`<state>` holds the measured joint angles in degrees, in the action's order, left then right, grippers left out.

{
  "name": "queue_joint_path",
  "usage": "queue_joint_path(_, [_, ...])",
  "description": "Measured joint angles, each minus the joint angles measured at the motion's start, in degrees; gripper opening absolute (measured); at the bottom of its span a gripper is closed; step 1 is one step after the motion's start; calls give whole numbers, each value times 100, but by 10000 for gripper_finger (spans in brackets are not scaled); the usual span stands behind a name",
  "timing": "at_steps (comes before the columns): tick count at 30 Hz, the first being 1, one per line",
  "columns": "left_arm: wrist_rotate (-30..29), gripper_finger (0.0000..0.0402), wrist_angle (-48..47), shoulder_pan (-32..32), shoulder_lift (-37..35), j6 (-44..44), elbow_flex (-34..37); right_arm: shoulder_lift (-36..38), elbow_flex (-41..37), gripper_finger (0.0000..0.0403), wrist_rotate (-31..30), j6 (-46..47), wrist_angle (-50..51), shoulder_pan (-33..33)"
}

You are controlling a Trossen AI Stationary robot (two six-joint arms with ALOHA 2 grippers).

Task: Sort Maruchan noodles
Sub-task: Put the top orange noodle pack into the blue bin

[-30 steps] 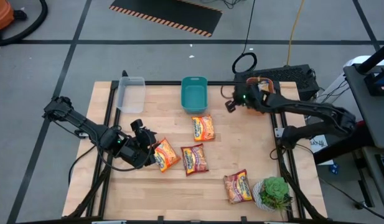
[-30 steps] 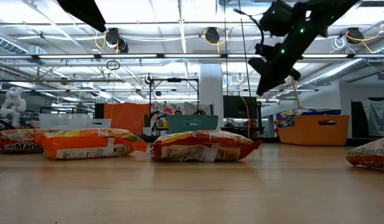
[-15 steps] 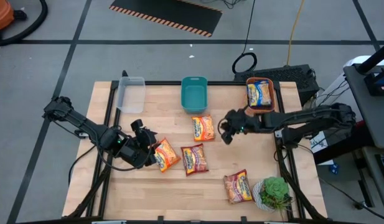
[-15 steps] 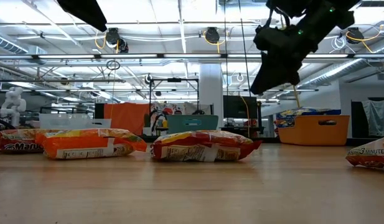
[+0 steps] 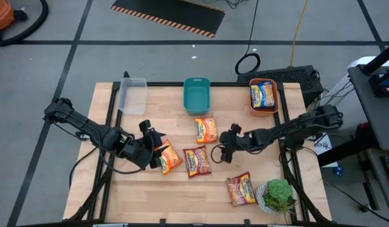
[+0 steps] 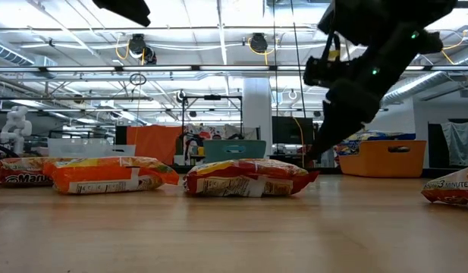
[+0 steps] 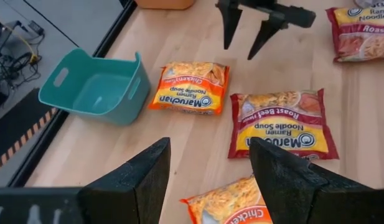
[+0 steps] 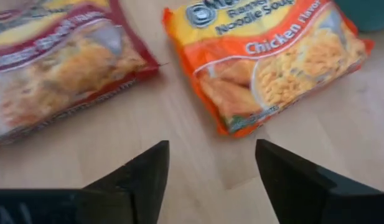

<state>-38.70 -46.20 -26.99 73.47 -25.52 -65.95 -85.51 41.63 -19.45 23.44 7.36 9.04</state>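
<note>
Two jaws open, empty: right gripper between chicken packet and beef packet; left gripper over orange packet.

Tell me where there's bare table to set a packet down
Bare wood lies along the near-left corner of the table, and between the clear bin and the teal bin. The middle is crowded: three packets with the left gripper and right gripper beside them. The plant fills the near-right corner.

grey floor, striped mat, ceiling lights
</note>
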Motion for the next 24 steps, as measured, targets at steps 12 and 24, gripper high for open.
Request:
queue_joint_path(12, [15, 225, -19, 237, 0, 278, 0, -969, 4, 258, 0, -88, -788, -102])
queue_joint_path(24, [20, 225, -23, 298, 0, 321, 0, -1289, 24, 258, 43, 118, -944, -368])
